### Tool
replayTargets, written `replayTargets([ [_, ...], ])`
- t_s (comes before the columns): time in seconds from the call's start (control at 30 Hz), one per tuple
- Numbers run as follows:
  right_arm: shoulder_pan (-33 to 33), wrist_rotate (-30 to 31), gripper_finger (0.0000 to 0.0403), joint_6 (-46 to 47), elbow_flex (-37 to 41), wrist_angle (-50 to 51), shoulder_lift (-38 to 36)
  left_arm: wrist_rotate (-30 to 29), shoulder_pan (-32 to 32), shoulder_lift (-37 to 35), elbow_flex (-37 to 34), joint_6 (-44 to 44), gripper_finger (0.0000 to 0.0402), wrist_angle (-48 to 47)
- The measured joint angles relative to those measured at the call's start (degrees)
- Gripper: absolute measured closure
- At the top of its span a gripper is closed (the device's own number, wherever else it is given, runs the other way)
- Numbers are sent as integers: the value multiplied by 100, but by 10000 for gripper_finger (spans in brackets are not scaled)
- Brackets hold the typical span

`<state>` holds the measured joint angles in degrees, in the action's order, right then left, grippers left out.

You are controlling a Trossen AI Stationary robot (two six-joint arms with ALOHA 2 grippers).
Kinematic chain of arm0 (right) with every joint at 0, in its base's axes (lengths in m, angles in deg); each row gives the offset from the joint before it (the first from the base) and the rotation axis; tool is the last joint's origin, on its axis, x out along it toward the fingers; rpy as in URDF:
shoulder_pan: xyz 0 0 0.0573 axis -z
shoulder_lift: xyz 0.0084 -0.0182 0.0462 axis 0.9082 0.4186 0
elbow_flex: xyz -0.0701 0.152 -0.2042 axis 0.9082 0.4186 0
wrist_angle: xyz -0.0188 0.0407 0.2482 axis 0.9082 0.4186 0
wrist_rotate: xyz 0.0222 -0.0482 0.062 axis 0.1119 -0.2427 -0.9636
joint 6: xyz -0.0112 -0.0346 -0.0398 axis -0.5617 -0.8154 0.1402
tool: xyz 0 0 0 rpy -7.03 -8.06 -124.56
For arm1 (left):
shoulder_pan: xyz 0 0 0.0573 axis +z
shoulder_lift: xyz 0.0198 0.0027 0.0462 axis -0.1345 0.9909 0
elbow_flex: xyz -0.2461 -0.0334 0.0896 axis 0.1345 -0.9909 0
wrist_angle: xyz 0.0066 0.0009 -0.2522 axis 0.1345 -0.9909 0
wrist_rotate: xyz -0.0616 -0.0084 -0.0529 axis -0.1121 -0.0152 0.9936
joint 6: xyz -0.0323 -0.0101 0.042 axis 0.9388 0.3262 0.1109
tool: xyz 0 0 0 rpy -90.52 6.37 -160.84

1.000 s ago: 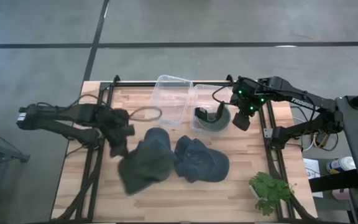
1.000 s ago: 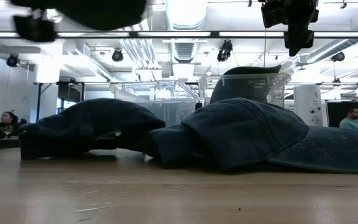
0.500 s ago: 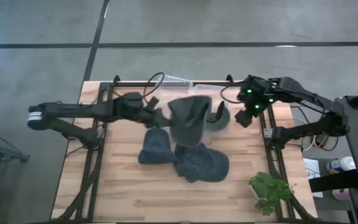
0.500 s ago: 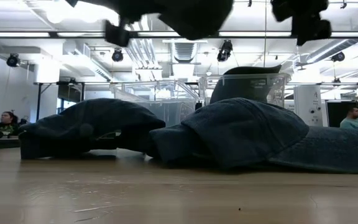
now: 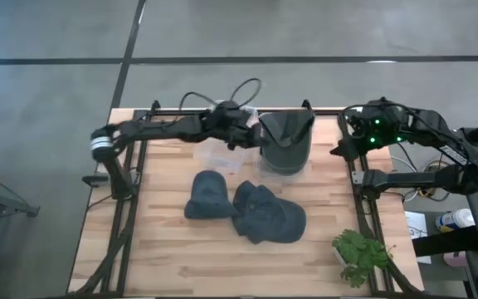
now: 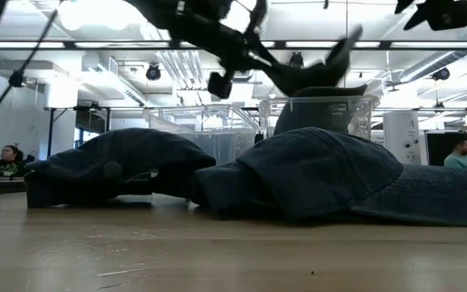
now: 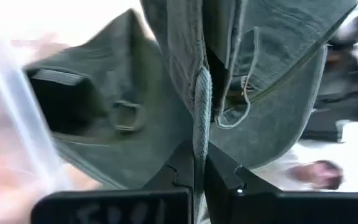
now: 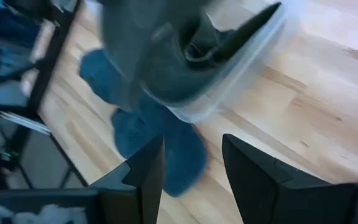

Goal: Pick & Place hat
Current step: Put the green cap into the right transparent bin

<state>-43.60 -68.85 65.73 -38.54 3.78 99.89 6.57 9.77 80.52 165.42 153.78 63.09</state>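
Four cams: overhead, table-level, two wrist

High looks straight down on whole table; low sits at tabletop, level, facing room behind. L wrist cam v. close on grey hat; R wrist looks down from farther off. All share the hats by the bin

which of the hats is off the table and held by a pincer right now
The grey-green hat pinched shut in the left pincer, hanging over the right clear bin. The two blue hats lie loose on the table, touched by neither pincer.
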Motion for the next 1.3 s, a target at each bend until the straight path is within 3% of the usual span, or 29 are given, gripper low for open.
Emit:
replayTargets([
  [0.1,0,12,239,30,0,-140,76,35,53,445,653,-426,388,-805],
  [0.3,2,401,206,116,56,-211,531,82,183,809,1295,-545,388,-867],
  [0.53,15,630,191,-107,152,-548,1000,60,432,807,1253,-565,388,-1141],
  [0.93,330,634,209,-502,525,-1231,1471,306,419,781,1253,-619,388,-934],
  [1.1,582,550,250,-459,643,-1419,1467,320,419,778,1251,-852,388,-938],
  [1.3,752,207,361,-414,895,-1659,1467,308,428,776,1245,-957,387,-977],
])
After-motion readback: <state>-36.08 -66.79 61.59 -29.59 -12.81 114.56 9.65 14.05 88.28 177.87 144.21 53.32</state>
